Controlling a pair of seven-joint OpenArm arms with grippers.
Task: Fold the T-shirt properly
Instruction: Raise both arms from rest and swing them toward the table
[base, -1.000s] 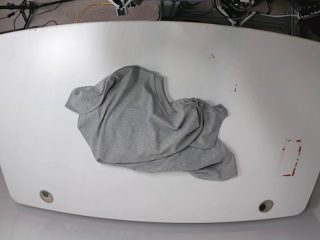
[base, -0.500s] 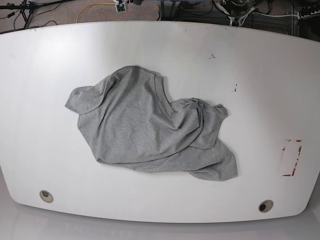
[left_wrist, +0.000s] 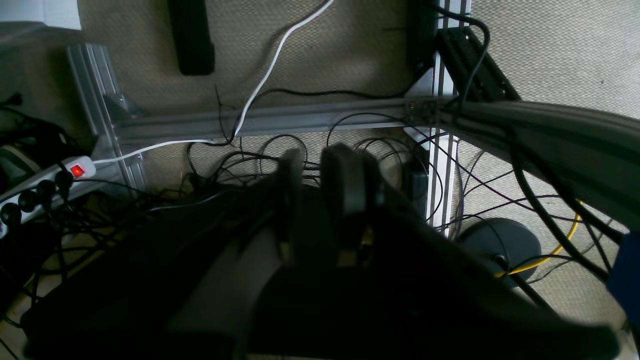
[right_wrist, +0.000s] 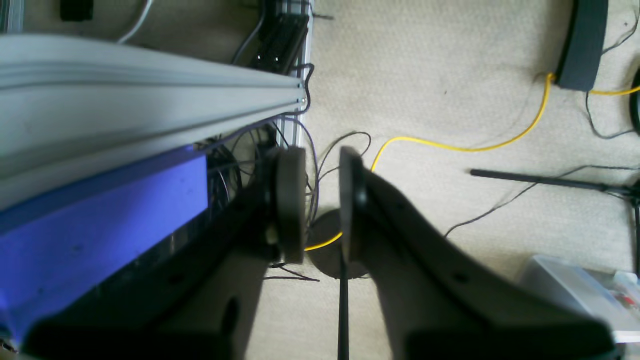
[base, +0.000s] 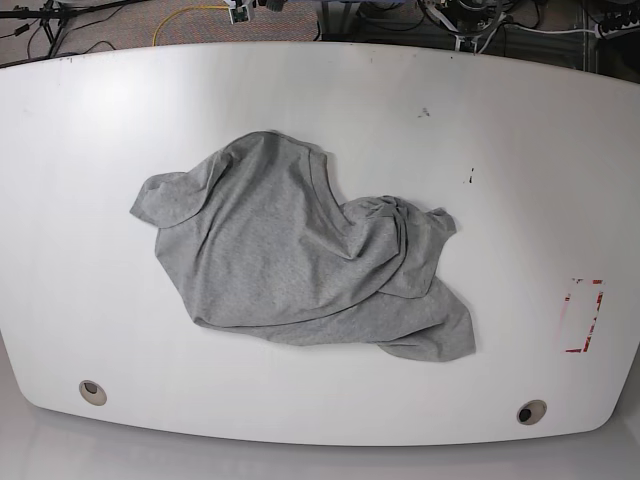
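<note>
At the near rim of the white curved tabletop (base: 560, 150) sit two round grommet holes (base: 92, 392), at about seven and five o'clock. Just left of centre lies the crumpled heather-grey cotton T-shirt (base: 290, 260) — bunched, unfolded, one sleeve out toward nine o'clock. A broken red rectangular outline is marked on the tabletop at four o'clock. Beyond the far edge, both arms hang over carpet and cables: the left gripper (left_wrist: 312, 172) shows only a narrow slit between its jaws, the right gripper (right_wrist: 322, 200) a slim gap — neither holds anything.
</note>
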